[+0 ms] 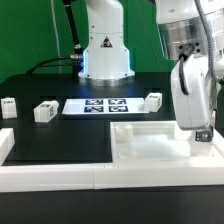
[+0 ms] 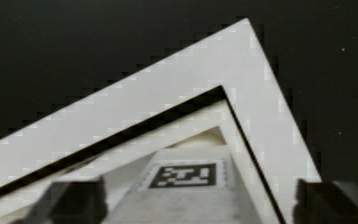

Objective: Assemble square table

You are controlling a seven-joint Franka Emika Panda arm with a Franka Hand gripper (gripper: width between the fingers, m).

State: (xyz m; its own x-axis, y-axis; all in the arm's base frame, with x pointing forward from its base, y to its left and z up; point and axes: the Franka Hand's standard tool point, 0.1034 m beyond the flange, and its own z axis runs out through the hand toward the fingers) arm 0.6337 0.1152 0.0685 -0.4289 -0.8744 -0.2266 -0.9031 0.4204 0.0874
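We are hovering the gripper [image 1: 203,133], fingers spread wide and empty, above a corner of the square top [image 1: 145,143], which is lying at the exterior view's right. We are judging a retreat from it as next, calling for a rise clear. Its rimmed recess is holding one leg, the others [image 1: 45,112] lying apart.

One square top [image 1: 150,148], four legs [image 1: 7,107] [image 1: 45,112] [image 1: 153,100] showing — and one marker board [image 1: 97,105].
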